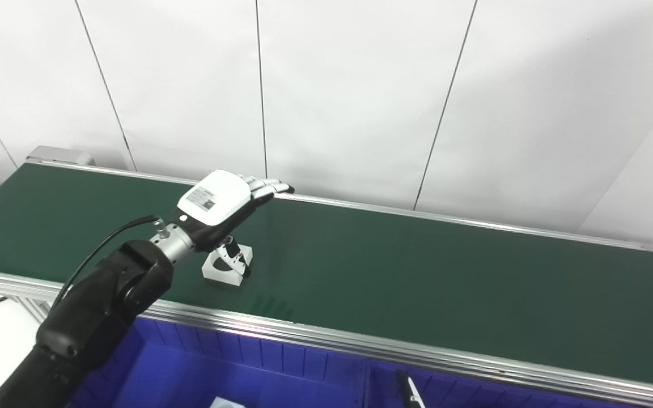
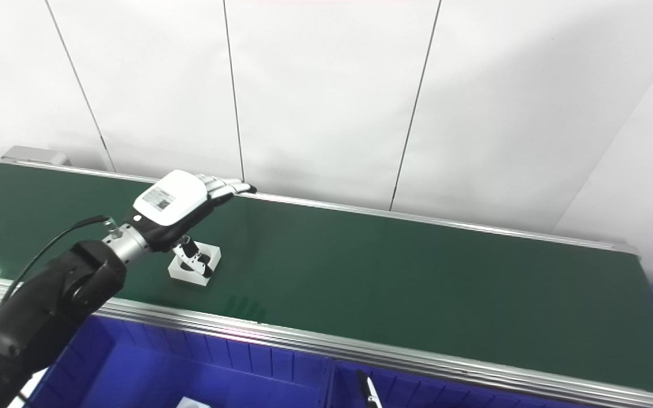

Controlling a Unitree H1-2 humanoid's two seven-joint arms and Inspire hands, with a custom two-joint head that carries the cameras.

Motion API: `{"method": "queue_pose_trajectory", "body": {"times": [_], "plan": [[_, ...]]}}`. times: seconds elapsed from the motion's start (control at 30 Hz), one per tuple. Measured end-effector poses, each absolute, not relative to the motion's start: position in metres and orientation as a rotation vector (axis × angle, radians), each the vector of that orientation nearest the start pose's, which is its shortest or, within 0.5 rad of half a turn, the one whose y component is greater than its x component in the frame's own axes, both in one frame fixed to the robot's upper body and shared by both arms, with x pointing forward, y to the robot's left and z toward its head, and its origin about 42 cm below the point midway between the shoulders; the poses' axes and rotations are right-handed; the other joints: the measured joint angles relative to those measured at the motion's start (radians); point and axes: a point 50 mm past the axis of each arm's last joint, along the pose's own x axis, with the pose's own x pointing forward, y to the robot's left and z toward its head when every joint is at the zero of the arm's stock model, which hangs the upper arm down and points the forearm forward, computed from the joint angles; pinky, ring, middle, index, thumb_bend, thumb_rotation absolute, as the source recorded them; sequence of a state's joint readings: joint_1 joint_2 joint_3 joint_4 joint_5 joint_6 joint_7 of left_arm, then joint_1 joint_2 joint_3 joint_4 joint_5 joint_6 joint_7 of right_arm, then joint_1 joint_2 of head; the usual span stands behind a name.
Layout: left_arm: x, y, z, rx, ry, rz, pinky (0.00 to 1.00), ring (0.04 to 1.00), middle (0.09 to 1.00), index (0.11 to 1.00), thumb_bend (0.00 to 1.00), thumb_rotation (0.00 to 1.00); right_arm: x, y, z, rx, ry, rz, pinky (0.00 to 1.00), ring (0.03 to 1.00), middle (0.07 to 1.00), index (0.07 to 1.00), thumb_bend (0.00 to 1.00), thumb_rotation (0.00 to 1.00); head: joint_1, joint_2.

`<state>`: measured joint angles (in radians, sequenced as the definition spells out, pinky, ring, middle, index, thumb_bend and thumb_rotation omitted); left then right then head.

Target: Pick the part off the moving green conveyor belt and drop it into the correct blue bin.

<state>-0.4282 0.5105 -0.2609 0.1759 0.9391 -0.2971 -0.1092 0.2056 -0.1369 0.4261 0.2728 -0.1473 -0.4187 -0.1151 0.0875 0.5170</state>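
Observation:
A small white block-shaped part (image 1: 227, 266) lies on the green conveyor belt (image 1: 394, 272) near its front edge, left of centre; it also shows in the right eye view (image 2: 194, 265). My left hand (image 1: 224, 203) hovers just above and behind the part, fingers stretched out flat toward the far rail, thumb pointing down beside the part. It holds nothing. Only the tip of the right hand is in view.
Blue bins (image 1: 236, 368) stand below the belt's front rail, split by a divider (image 1: 369, 385); the left one holds a white piece (image 1: 227, 403), a finger of my right hand shows over the right one. A white panel wall stands behind the belt.

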Motion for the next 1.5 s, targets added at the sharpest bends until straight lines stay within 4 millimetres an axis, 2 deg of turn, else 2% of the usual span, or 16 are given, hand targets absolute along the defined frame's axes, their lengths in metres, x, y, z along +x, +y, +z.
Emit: {"method": "queue_pose_trajectory", "body": {"times": [0.13, 0.33, 0.8, 0.9, 1.1, 1.23, 1.5], "plan": [[0.407, 0.269, 0.199, 1.592, -0.371, -0.467, 0.66, 0.765, 0.853, 0.880, 1.00, 0.00, 0.167, -0.162, -0.003, -0.194, 0.047, 0.337, 1.00, 1.000, 1.000, 1.000, 0.94, 1.00, -0.003, 0.002], [0.419, 0.259, 0.205, 1.647, -0.303, -0.509, 0.47, 0.632, 0.790, 0.847, 1.00, 0.00, 0.166, -0.160, -0.003, -0.198, 0.044, 0.338, 1.00, 1.000, 1.000, 1.000, 0.93, 1.00, -0.006, 0.002], [0.436, 0.234, 0.190, 1.746, -0.183, -0.639, 0.51, 0.685, 0.798, 0.820, 1.00, 0.05, 0.165, -0.156, -0.001, -0.198, 0.035, 0.347, 1.00, 1.000, 1.000, 1.000, 0.90, 1.00, -0.011, 0.009], [0.438, 0.229, 0.191, 1.768, -0.190, -0.651, 0.51, 0.680, 0.788, 0.820, 1.00, 0.10, 0.165, -0.156, 0.001, -0.196, 0.028, 0.348, 1.00, 1.000, 1.000, 1.000, 0.91, 1.00, -0.012, 0.012], [0.440, 0.227, 0.182, 1.812, -0.166, -0.683, 0.49, 0.672, 0.789, 0.822, 1.00, 0.09, 0.165, -0.155, 0.002, -0.196, 0.022, 0.352, 1.00, 1.000, 1.000, 1.000, 0.92, 1.00, -0.018, 0.017], [0.441, 0.228, 0.169, 1.831, -0.129, -0.703, 0.50, 0.672, 0.786, 0.824, 1.00, 0.05, 0.166, -0.155, 0.002, -0.200, 0.019, 0.355, 1.00, 1.000, 1.000, 1.000, 0.92, 1.00, -0.018, 0.020], [0.441, 0.225, 0.152, 1.864, -0.097, -0.721, 0.48, 0.656, 0.773, 0.807, 1.00, 0.09, 0.165, -0.155, 0.002, -0.206, 0.019, 0.360, 1.00, 1.000, 1.000, 1.000, 0.93, 1.00, -0.017, 0.025]]}}
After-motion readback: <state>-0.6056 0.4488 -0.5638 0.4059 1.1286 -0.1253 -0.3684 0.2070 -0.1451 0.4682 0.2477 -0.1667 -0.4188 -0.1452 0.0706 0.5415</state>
